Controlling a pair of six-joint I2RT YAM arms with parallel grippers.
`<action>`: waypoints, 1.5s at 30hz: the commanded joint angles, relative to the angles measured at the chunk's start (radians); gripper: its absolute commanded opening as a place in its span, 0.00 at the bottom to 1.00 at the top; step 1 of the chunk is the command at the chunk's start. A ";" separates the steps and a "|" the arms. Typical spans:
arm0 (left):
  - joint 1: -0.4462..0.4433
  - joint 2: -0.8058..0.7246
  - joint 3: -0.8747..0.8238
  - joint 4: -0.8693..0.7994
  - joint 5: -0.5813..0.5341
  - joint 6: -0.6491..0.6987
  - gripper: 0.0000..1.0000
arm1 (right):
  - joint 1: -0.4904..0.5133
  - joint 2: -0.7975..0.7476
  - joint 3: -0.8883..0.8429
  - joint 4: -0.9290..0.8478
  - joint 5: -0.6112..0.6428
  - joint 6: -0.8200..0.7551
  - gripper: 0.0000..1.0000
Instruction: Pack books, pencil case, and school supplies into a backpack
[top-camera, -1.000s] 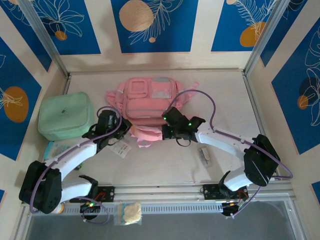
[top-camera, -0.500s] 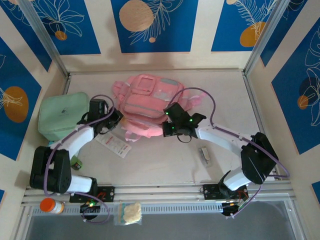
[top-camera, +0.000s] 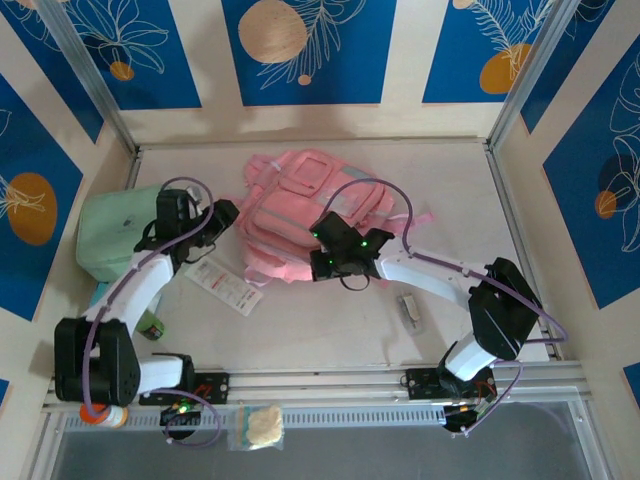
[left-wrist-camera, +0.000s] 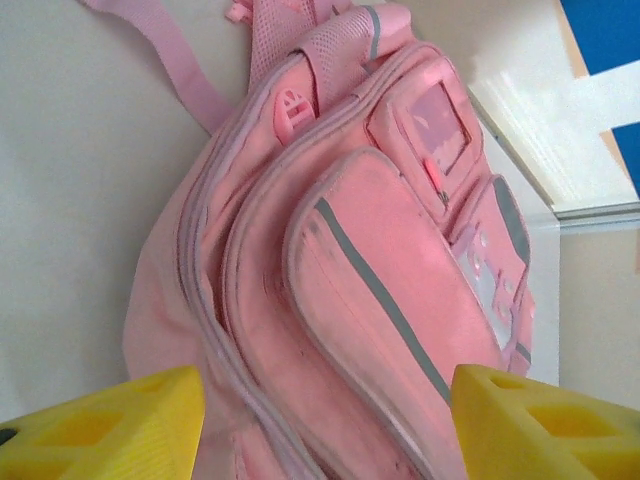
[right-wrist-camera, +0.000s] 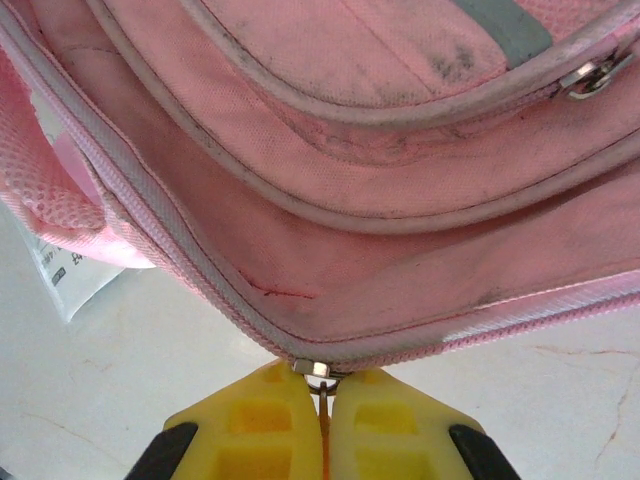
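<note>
Nearest, a small grey-white oblong supply (top-camera: 408, 308) lies on the table (top-camera: 330, 335) beside the right arm. Further in, the right claw (right-wrist-camera: 322, 388) is pinched tight on the zip pull (right-wrist-camera: 318, 370) at the near edge of the pink backpack (top-camera: 300, 195), which lies mid-table. The left claw (top-camera: 218, 214) gapes wide just left of the backpack, gripping nothing, with the mint-green zip case (top-camera: 115, 240) on its other side

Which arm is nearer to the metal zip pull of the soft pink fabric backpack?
Right. The right gripper has its jaws closed on the zip pull; the left gripper, open, hangs left of the backpack.
</note>
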 joint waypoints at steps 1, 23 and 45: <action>-0.052 -0.114 -0.106 -0.032 -0.002 -0.086 0.67 | 0.025 0.006 0.009 0.004 0.003 0.035 0.00; -0.646 -0.010 -0.215 0.274 -0.449 -0.716 0.77 | 0.063 0.013 -0.017 0.020 0.039 0.034 0.00; -0.738 0.186 -0.105 0.286 -0.618 -0.751 0.35 | 0.082 0.026 0.000 -0.015 0.094 0.008 0.00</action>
